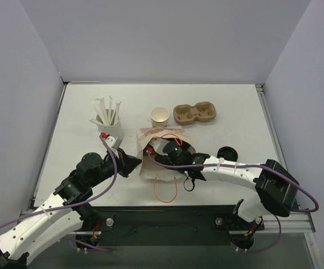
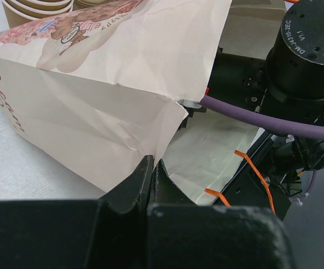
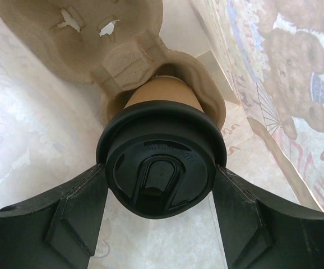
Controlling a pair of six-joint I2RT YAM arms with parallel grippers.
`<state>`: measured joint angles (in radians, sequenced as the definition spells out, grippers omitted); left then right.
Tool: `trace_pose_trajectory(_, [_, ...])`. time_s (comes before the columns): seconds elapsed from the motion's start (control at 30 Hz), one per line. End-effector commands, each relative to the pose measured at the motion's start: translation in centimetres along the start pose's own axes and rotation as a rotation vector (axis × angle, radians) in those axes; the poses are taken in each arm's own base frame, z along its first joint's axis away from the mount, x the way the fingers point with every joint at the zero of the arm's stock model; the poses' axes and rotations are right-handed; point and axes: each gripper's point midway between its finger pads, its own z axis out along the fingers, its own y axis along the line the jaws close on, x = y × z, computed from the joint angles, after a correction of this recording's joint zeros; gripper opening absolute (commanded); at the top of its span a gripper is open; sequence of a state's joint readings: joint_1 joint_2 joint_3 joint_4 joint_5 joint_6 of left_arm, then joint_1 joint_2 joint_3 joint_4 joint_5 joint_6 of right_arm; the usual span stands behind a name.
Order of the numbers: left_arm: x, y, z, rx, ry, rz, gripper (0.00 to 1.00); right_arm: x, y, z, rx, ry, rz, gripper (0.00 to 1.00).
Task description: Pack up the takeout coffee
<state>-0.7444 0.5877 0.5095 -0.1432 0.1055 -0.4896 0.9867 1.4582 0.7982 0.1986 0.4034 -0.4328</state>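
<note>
The paper bag (image 1: pixel 161 134) lies on its side in the middle of the tabletop (image 1: pixel 235 117), its mouth turned toward the arms. One orange handle (image 1: pixel 165 193) loops out on the surface just short of the near edge.

The left claw (image 2: pixel 152 168) is pinched fully together on the torn paper edge at the left side of the mouth. In the left wrist view the printed upper panel rises away from that edge, and the right arm's wrist fills the gap beneath it.

The right claw (image 3: pixel 161 174) is inside the bag and holds the takeout coffee (image 3: pixel 161 92). Its fingers (image 3: pixel 78 207) stand fairly wide and press on opposite sides of the black lid (image 3: pixel 156 145). The tan cup sits in one pocket of a pulp carrier (image 3: pixel 83 33), whose moulded rim hugs the cup on both sides. The bear-printed wall of the bag runs close along the right finger. To the left, the pale paper leaves more room beside the claw.

Outside the bag, a stack of tan cups (image 1: pixel 160 116) stands just beyond its far edge. A second carrier (image 1: pixel 194 112) lies beside that stack. A cup of stirrers (image 1: pixel 110 124) stands near the bag's far-left corner. A stack of black lids (image 1: pixel 227 153) sits to the right, close to the right forearm. Bare tabletop shows along the far right and down the left side.
</note>
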Motion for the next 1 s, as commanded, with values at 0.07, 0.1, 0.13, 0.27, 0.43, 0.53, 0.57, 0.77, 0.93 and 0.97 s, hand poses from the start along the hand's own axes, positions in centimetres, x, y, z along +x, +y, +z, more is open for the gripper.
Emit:
trace_pose_trajectory(0.07, [-0.8,-0.9,-0.5,0.020,0.001,0.005,0.00,0.8,-0.7,0.8,0.019,0.044,0.074,0.57])
trace_pose_trajectory(0.1, [-0.7,-0.8,-0.5,0.019,0.004,0.004,0.00,0.8,-0.7,0.8,0.019,0.047,0.073,0.59])
trace_pose_trajectory(0.13, [-0.7,-0.7,-0.5,0.015,0.004,0.004,0.00,0.9,-0.8,0.8,0.021,0.049,0.073,0.60])
trace_pose_trajectory(0.27, [-0.8,-0.8,-0.5,0.017,0.000,0.002,0.00,0.9,-0.8,0.6,0.009,0.049,0.072,0.67])
trace_pose_trajectory(0.43, [-1.1,-0.7,-0.4,0.007,-0.004,0.005,0.00,-0.3,-1.3,-0.3,-0.006,0.026,0.058,0.77])
trace_pose_trajectory(0.53, [-1.2,-0.4,-0.3,-0.016,0.000,0.000,0.00,-0.7,-1.6,-0.9,-0.018,0.017,0.059,0.82])
trace_pose_trajectory(0.57, [-1.3,-0.3,-0.3,-0.028,0.000,0.000,0.00,-0.6,-1.5,-1.1,-0.029,0.022,0.055,0.82])
trace_pose_trajectory(0.77, [-1.4,0.3,-0.4,-0.087,0.034,-0.028,0.00,-1.3,-2.2,-2.3,-0.029,0.010,0.073,0.96])
trace_pose_trajectory(0.93, [-2.1,0.1,-0.4,-0.116,0.061,-0.042,0.00,-1.5,-2.5,-3.8,-0.048,0.037,0.070,0.92])
trace_pose_trajectory(0.97, [-2.0,0.2,-0.6,-0.126,0.076,-0.043,0.00,-1.4,-2.5,-4.2,-0.057,0.049,0.067,0.91])
